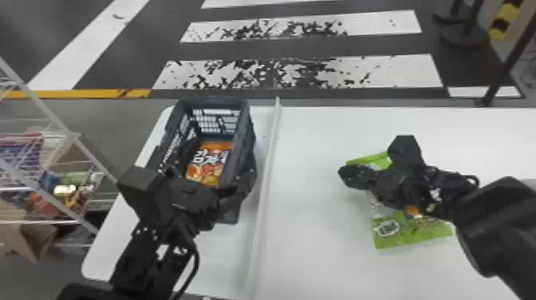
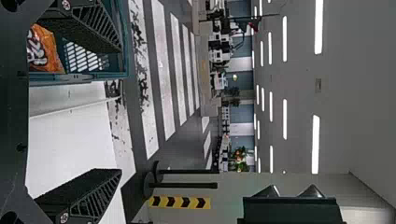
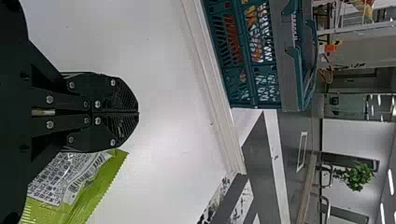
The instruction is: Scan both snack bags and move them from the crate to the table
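I've got the L gripper [image 1: 223, 157] over the near part of the crate [image 1: 244, 139], fingers spread wide, one on the crate's inner side and one outside its R wall. The orange snack bag [image 1: 211, 159] is in the crate. My R gripper [image 1: 346, 176] is pressed together, pads meeting, above the green snack bag [image 1: 393, 235], which lies on the white table [image 1: 319, 247]. A pale raised strip [image 1: 266, 179] runs front to back on the tabletop, btwn crate and green bag. Past the far edge: dark floor w/ white stripes [image 1: 295, 72], paint badly worn in the mid, plus a yellow line [image 1: 71, 93] far L. Wire rack [image 1: 93, 158] w/ colourful goods L of the table; blk/yellow panel [image 2: 180, 202] far R; ceiling lights [image 2: 285, 119] overhead; leafy plant [image 3: 357, 176] in the bkgd.
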Motion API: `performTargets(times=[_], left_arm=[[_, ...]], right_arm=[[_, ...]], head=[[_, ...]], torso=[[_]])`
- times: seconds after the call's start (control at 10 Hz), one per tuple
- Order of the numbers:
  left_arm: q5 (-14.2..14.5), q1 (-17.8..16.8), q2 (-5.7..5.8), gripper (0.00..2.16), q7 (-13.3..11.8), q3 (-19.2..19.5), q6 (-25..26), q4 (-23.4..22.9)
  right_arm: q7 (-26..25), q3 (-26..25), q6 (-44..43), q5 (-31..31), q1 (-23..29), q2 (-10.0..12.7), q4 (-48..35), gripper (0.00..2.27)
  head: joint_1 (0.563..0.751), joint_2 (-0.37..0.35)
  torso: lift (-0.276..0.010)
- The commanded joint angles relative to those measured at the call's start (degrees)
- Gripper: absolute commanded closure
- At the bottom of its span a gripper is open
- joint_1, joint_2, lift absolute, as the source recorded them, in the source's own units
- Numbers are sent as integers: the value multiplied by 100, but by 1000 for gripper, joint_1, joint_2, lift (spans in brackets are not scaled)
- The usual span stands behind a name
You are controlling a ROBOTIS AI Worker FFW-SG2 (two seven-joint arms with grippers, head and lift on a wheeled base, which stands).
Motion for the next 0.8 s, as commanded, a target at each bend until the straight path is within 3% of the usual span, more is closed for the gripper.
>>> performTargets(times=[0.0,0.7], left_arm=[[7,-2,0,83,0,7,0,16],[34,-54,0,83,0,-10,-18,86]], right_arm=[[-20,-36,-19,86,4,-14,59,2192],[112,-238,-212,77,154,-312,-116,2192]], head=[[695,158],[695,109]], torso=[[-88],[-88]])
